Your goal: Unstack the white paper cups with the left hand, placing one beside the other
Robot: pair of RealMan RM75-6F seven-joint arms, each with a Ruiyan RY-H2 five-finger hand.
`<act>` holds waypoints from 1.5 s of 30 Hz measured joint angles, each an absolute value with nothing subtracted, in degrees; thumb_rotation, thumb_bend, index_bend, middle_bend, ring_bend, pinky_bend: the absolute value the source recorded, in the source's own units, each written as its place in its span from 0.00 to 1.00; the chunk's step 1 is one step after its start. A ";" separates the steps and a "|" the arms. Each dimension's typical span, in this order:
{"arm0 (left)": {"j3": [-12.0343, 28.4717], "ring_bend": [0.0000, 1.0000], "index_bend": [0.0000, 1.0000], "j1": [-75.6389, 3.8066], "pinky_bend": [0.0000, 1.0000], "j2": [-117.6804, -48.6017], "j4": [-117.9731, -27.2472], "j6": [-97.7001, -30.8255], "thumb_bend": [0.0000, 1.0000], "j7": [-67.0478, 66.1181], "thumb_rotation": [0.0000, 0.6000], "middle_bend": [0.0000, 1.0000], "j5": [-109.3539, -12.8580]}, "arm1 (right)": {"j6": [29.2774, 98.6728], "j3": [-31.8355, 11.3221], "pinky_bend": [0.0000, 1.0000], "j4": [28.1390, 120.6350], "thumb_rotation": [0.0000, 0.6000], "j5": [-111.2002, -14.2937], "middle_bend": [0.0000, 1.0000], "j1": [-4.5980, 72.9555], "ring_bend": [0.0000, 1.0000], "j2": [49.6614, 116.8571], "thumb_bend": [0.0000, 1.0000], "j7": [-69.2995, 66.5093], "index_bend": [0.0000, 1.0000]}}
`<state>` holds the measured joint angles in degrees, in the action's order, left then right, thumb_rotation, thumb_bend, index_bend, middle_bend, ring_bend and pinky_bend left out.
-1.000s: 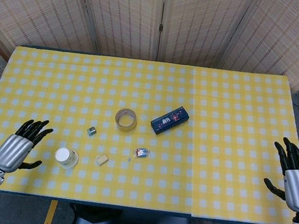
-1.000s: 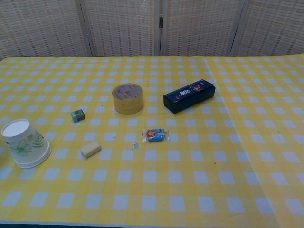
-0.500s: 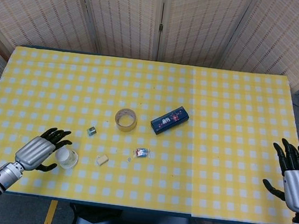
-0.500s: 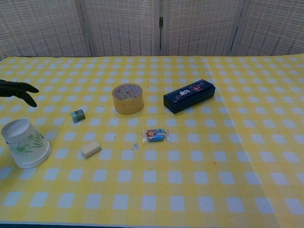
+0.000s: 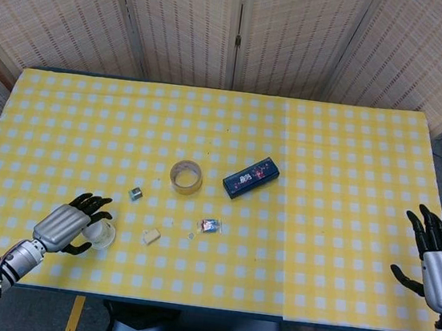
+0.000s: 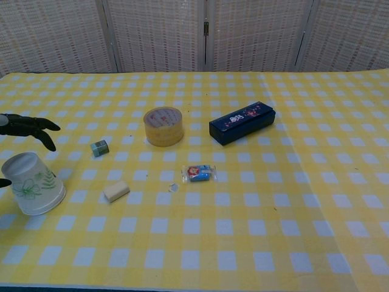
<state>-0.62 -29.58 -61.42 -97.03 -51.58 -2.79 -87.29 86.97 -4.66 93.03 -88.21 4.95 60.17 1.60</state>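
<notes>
The white paper cups (image 5: pixel 101 235) stand stacked upside down near the table's front left corner, with a green leaf print showing in the chest view (image 6: pixel 33 184). My left hand (image 5: pixel 67 225) is right beside the stack on its left, fingers spread. Its dark fingertips (image 6: pixel 36 126) reach over behind the cups and the thumb tip shows at their left side. The hand is not closed around the stack. My right hand (image 5: pixel 440 272) hangs at the table's right edge with fingers apart and nothing in it; the chest view does not show it.
A roll of tape (image 6: pixel 163 126) sits mid-table, with a dark blue box (image 6: pixel 242 123) to its right. Near the cups lie a small green cube (image 6: pixel 99 148), a beige block (image 6: pixel 116 191) and a wrapped candy (image 6: pixel 199 173).
My left hand has moved right from the table's left edge up to the cup stack, its fingers now reaching around it. The stack still stands upright. The right hand stayed put.
</notes>
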 measured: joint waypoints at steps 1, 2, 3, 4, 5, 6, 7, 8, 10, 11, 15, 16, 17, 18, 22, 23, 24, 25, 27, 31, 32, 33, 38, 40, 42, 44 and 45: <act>-0.66 0.06 0.26 -29.61 0.01 -61.46 -96.95 -51.61 0.40 -2.85 1.00 0.08 -87.19 | 86.99 -4.65 0.00 92.98 1.00 -88.24 0.00 4.96 0.07 60.17 0.20 1.54 0.00; -0.70 0.06 0.27 -29.64 0.01 -61.48 -96.90 -51.62 0.40 -2.92 1.00 0.08 -87.09 | 87.01 -4.66 0.00 92.94 1.00 -88.25 0.00 4.96 0.07 60.17 0.20 1.50 0.00; -0.75 0.06 0.27 -29.67 0.01 -61.51 -96.83 -51.62 0.40 -3.01 1.00 0.08 -86.91 | 87.01 -4.66 0.00 92.89 1.00 -88.23 0.00 4.96 0.07 60.17 0.20 1.47 0.00; -0.78 0.06 0.27 -29.71 0.01 -61.54 -96.78 -51.61 0.40 -3.07 1.00 0.08 -86.77 | 86.96 -4.66 0.00 92.84 1.00 -88.18 0.00 4.97 0.07 60.19 0.20 1.42 0.00; -0.82 0.06 0.27 -29.76 0.01 -61.55 -96.75 -51.58 0.40 -3.14 1.00 0.08 -86.63 | 86.94 -4.66 0.00 92.82 1.00 -88.16 0.00 4.98 0.07 60.20 0.20 1.37 0.00; -0.88 0.06 0.27 -29.80 0.01 -61.56 -96.70 -51.55 0.41 -3.24 1.00 0.08 -86.45 | 86.94 -4.66 0.00 92.78 1.00 -88.16 0.00 4.98 0.07 60.21 0.20 1.31 0.00; -0.94 0.06 0.27 -29.83 0.01 -61.59 -96.63 -51.54 0.41 -3.35 1.00 0.08 -86.32 | 86.97 -4.66 0.00 92.75 1.00 -88.18 0.00 4.97 0.07 60.20 0.20 1.25 0.00; -0.99 0.06 0.27 -29.84 0.01 -61.62 -96.58 -51.57 0.41 -3.43 1.00 0.08 -86.21 | 86.97 -4.64 0.00 92.71 1.00 -88.18 0.00 4.97 0.07 60.21 0.20 1.22 0.00; -1.07 0.06 0.28 -29.82 0.01 -61.72 -96.50 -51.77 0.42 -3.44 1.00 0.08 -86.04 | 86.98 -4.62 0.00 92.63 1.00 -88.18 0.00 4.95 0.07 60.24 0.20 1.15 0.00; -1.13 0.06 0.28 -29.81 0.01 -61.78 -96.44 -51.85 0.42 -3.42 1.00 0.09 -85.98 | 86.96 -4.60 0.00 92.59 1.00 -88.17 0.00 4.94 0.07 60.27 0.20 1.11 0.00; -1.27 0.07 0.29 -29.73 0.01 -61.96 -96.19 -52.32 0.42 -3.42 1.00 0.10 -85.86 | 86.82 -4.55 0.00 92.46 1.00 -88.08 0.00 4.96 0.07 60.30 0.20 1.03 0.00; -1.29 0.07 0.29 -29.69 0.01 -62.04 -96.12 -52.53 0.42 -3.37 1.00 0.10 -85.88 | 86.83 -4.54 0.00 92.46 1.00 -88.10 0.00 4.95 0.07 60.31 0.20 1.01 0.00; -1.31 0.07 0.30 -29.65 0.01 -62.12 -96.04 -52.72 0.42 -3.29 1.00 0.10 -85.90 | 86.83 -4.53 0.00 92.45 1.00 -88.11 0.00 4.95 0.07 60.32 0.20 0.99 0.00; -1.36 0.07 0.30 -29.61 0.01 -62.24 -95.88 -52.90 0.42 -3.18 1.00 0.10 -85.93 | 86.82 -4.52 0.00 92.44 1.00 -88.11 0.00 4.95 0.07 60.33 0.20 0.97 0.00; -1.46 0.07 0.31 -29.59 0.01 -62.57 -95.44 -53.28 0.42 -3.00 1.00 0.10 -85.98 | 86.79 -4.49 0.00 92.39 1.00 -88.10 0.00 4.96 0.07 60.37 0.20 0.98 0.00; -1.48 0.07 0.31 -29.58 0.01 -62.63 -95.38 -53.39 0.42 -2.96 1.00 0.10 -85.99 | 86.76 -4.49 0.00 92.38 1.00 -88.06 0.00 4.96 0.07 60.38 0.20 0.97 0.00; -1.54 0.07 0.31 -29.56 0.01 -62.71 -95.28 -53.51 0.42 -2.91 1.00 0.10 -85.99 | 86.73 -4.48 0.00 92.37 1.00 -88.02 0.00 4.95 0.07 60.38 0.20 0.97 0.00; -1.56 0.07 0.32 -29.56 0.01 -62.76 -95.21 -53.60 0.42 -2.87 1.00 0.10 -86.00 | 86.69 -4.47 0.00 92.38 1.00 -87.97 0.00 4.95 0.07 60.38 0.20 0.97 0.00; -1.60 0.07 0.32 -29.54 0.01 -62.91 -95.05 -53.76 0.42 -2.76 1.00 0.10 -86.00 | 86.67 -4.46 0.00 92.40 1.00 -87.97 0.00 4.95 0.07 60.37 0.20 0.96 0.00; -1.74 0.08 0.33 -29.54 0.01 -63.13 -94.75 -53.94 0.42 -2.69 1.00 0.11 -85.97 | 86.66 -4.44 0.00 92.48 1.00 -87.93 0.00 4.93 0.07 60.35 0.20 1.04 0.00; -1.76 0.08 0.33 -29.53 0.01 -63.16 -94.70 -54.00 0.42 -2.65 1.00 0.11 -85.97 | 86.66 -4.44 0.00 92.50 1.00 -87.92 0.00 4.93 0.07 60.35 0.20 1.05 0.00; -1.79 0.08 0.33 -29.52 0.01 -63.22 -94.62 -54.09 0.42 -2.61 1.00 0.11 -85.98 | 86.66 -4.43 0.00 92.50 1.00 -87.91 0.00 4.92 0.07 60.35 0.20 1.06 0.00; -1.84 0.09 0.35 -29.45 0.02 -63.36 -94.40 -54.64 0.42 -2.49 1.00 0.12 -86.15 | 86.72 -4.42 0.00 92.54 1.00 -87.95 0.00 4.90 0.07 60.38 0.20 1.09 0.00; -1.83 0.09 0.36 -29.40 0.02 -63.32 -94.41 -55.02 0.42 -2.48 1.00 0.12 -86.27 | 86.76 -4.43 0.00 92.58 1.00 -87.96 0.00 4.89 0.07 60.37 0.20 1.16 0.00; -1.82 0.09 0.36 -29.35 0.03 -63.25 -94.44 -55.41 0.42 -2.49 1.00 0.13 -86.41 | 86.79 -4.44 0.00 92.62 1.00 -87.98 0.00 4.89 0.07 60.37 0.20 1.21 0.00; -1.83 0.09 0.37 -29.34 0.03 -63.21 -94.45 -55.47 0.42 -2.52 1.00 0.13 -86.46 | 86.78 -4.48 0.00 92.64 1.00 -87.94 0.00 4.91 0.07 60.38 0.20 1.21 0.00; -1.86 0.09 0.37 -29.34 0.03 -63.18 -94.47 -55.57 0.42 -2.57 1.00 0.13 -86.50 | 86.77 -4.48 0.00 92.64 1.00 -87.94 0.00 4.92 0.07 60.38 0.20 1.21 0.00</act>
